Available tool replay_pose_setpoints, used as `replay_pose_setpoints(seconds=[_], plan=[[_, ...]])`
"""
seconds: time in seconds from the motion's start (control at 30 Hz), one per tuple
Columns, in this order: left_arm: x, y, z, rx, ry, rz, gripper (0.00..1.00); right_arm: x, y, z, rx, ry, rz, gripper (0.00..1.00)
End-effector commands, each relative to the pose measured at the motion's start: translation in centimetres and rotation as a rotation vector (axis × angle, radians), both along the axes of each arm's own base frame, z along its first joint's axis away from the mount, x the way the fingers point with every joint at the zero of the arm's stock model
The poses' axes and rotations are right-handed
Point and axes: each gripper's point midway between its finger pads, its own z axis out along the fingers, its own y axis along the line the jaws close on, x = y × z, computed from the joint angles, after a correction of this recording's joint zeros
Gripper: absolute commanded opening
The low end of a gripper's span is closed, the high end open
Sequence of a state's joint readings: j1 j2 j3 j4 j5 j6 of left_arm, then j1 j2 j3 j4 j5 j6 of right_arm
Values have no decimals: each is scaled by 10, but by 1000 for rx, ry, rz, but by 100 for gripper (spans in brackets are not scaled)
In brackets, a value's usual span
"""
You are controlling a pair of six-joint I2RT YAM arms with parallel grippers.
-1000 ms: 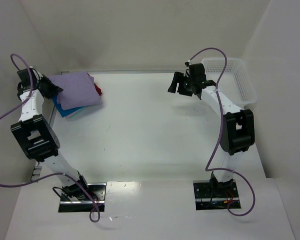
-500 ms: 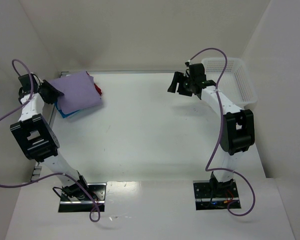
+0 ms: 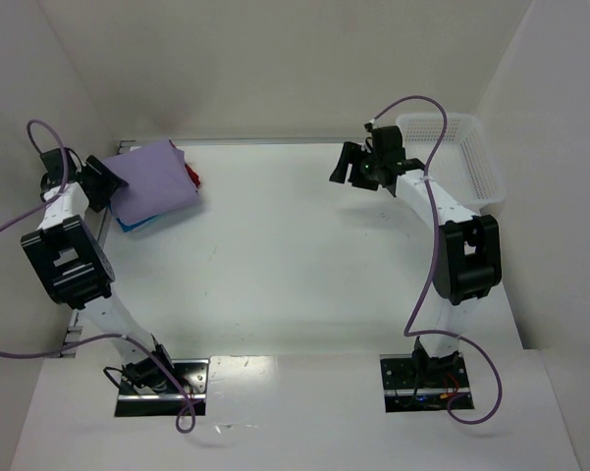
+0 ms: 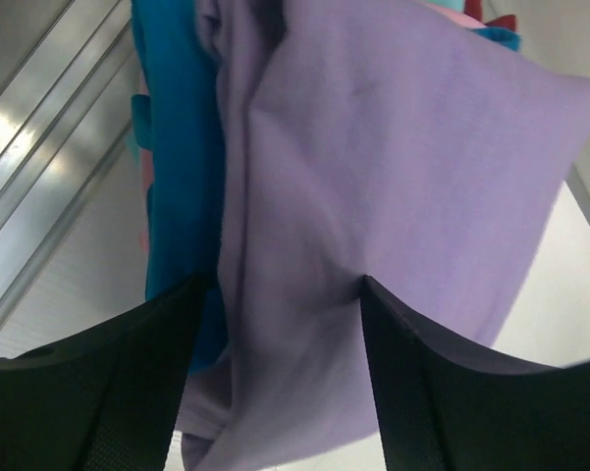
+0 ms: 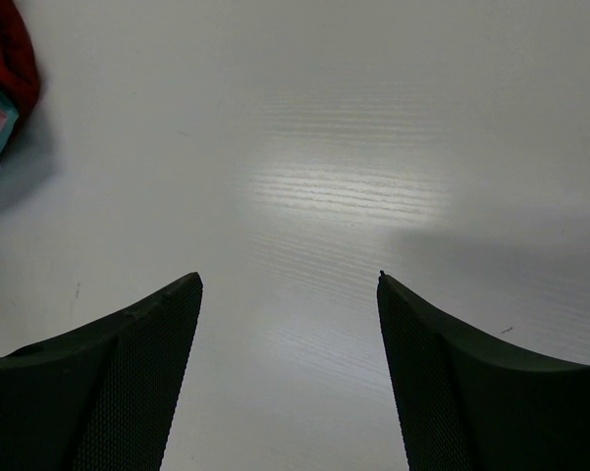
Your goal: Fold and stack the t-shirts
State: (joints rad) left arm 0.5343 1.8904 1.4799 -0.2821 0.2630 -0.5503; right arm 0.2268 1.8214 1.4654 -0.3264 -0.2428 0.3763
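Note:
A folded lavender t-shirt [image 3: 155,179] lies on top of a stack at the table's far left. A blue t-shirt [image 3: 133,222] peeks out below it and a red one [image 3: 192,177] shows at its right edge. My left gripper [image 3: 100,182] is at the stack's left edge, open. In the left wrist view its jaws stand wide apart around a fold of the lavender t-shirt [image 4: 393,167], with the blue t-shirt [image 4: 177,147] beside it. My right gripper [image 3: 344,167] hovers open over bare table at the far right, nothing between its fingers [image 5: 137,373].
A white mesh basket [image 3: 471,157] stands at the far right corner behind the right arm. A metal rail [image 4: 49,196] runs along the table's left edge beside the stack. White walls close in the table on three sides.
My left gripper has opened from shut, letting go of the lavender t-shirt, and come down a little. The right arm has not moved.

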Motion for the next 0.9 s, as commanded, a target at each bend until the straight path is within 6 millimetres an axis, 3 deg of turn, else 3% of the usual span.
replay_pose_setpoints(seconds=[0.0, 0.23, 0.4, 0.67, 0.73, 0.87], plan=[[17, 21, 16, 62, -71, 36, 74, 4, -2, 31, 9, -93, -16, 78], [36, 35, 34, 77, -168, 72, 75, 4, -3, 36, 19, -96, -35, 78], [49, 39, 32, 65, -190, 61, 74, 6, -3, 38, 29, -99, -53, 78], [63, 39, 21, 40, -211, 33, 43, 8, -2, 28, 31, -76, -58, 78], [65, 40, 18, 42, -213, 33, 29, 10, -2, 28, 31, -76, -58, 78], [66, 52, 27, 98, -229, 72, 24, 10, -2, 28, 31, -76, -58, 78]])
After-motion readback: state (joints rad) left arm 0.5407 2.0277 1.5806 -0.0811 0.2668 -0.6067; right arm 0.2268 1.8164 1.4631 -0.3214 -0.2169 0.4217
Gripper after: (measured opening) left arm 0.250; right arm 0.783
